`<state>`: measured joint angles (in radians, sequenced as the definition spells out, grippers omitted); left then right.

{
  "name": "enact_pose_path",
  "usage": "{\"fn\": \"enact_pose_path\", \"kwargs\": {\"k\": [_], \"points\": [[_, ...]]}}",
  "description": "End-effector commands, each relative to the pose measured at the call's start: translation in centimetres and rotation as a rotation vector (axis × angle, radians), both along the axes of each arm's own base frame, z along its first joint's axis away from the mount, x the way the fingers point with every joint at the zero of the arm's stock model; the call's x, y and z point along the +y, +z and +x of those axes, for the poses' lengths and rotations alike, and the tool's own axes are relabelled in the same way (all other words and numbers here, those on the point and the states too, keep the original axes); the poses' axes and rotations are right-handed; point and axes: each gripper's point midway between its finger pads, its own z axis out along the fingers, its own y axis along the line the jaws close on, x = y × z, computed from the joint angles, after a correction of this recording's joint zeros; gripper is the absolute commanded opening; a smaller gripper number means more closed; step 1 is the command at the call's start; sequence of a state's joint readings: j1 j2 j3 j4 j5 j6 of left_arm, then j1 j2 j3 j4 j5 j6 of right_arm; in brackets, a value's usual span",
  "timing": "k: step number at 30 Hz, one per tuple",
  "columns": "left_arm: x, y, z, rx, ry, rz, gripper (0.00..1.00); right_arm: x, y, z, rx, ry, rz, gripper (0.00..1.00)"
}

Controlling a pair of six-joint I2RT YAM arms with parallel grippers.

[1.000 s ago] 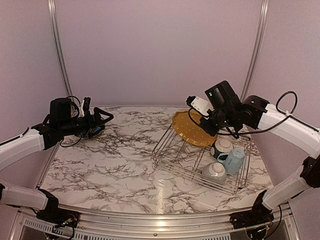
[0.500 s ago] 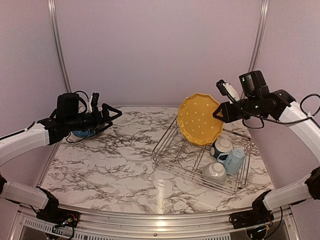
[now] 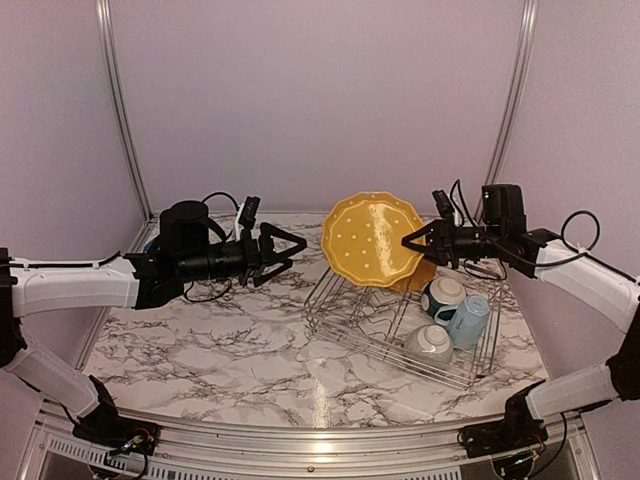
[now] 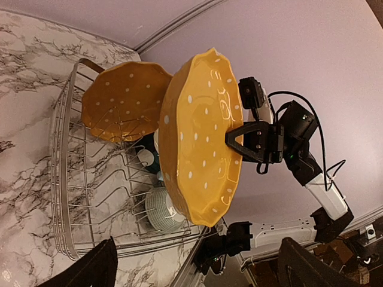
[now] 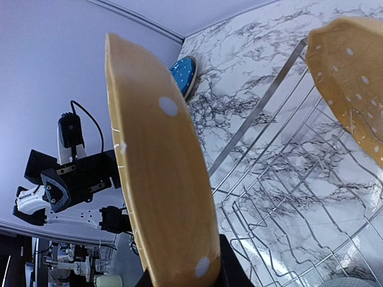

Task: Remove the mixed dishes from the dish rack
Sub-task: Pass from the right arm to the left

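My right gripper [image 3: 411, 241] is shut on the rim of a yellow scalloped dotted plate [image 3: 374, 239] and holds it upright in the air above the left end of the dish rack [image 3: 345, 335]. The held plate also shows in the left wrist view [image 4: 200, 137] and edge-on in the right wrist view [image 5: 161, 173]. My left gripper [image 3: 292, 255] is open and empty, a little to the plate's left, pointing at it. A second yellow plate [image 4: 122, 101] leans in the rack. A light blue mug [image 3: 468, 320] and two bowls [image 3: 443, 293] [image 3: 430, 343] lie at the rack's right end. The cream plate is out of view.
A blue white-dotted plate [image 5: 184, 75] lies on the marble table near the far left corner, behind my left arm [image 3: 90, 282]. The rack's upright wire dividers [image 5: 287, 179] stand below the held plate. The walls close in the back and sides.
My right gripper has lifted the yellow plate out of the rack and turned it upright. My left arm has swung from the far left toward the plate.
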<state>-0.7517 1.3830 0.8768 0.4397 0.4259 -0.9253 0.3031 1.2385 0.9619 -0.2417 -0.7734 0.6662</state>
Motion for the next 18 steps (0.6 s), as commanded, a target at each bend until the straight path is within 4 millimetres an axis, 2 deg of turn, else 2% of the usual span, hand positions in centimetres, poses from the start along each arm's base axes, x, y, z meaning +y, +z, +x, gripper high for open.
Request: {"fn": "enact_pose_path", "kwargs": {"k": [1, 6, 8, 15, 18], "points": [[-3.4, 2.0, -0.8, -0.018, -0.049, -0.090, 0.95, 2.5, 9.1, -0.5, -0.245, 0.102, 0.200, 0.00], [-5.5, 0.9, -0.7, 0.055, -0.051, -0.082, 0.87, 5.0, 8.5, -0.9, -0.239, 0.135, 0.174, 0.00], [-5.8, 1.1, -0.7, 0.055, -0.058, -0.093, 0.78, 5.6, 8.3, -1.0, -0.238, 0.138, 0.170, 0.00], [-4.6, -0.4, -0.1, 0.090, 0.018, -0.055, 0.50, 6.4, 7.6, -0.7, -0.236, 0.094, 0.146, 0.00], [-4.4, -0.2, -0.1, 0.092, 0.026, -0.075, 0.39, 6.8, 7.3, -0.6, -0.230, 0.085, 0.147, 0.00]]}}
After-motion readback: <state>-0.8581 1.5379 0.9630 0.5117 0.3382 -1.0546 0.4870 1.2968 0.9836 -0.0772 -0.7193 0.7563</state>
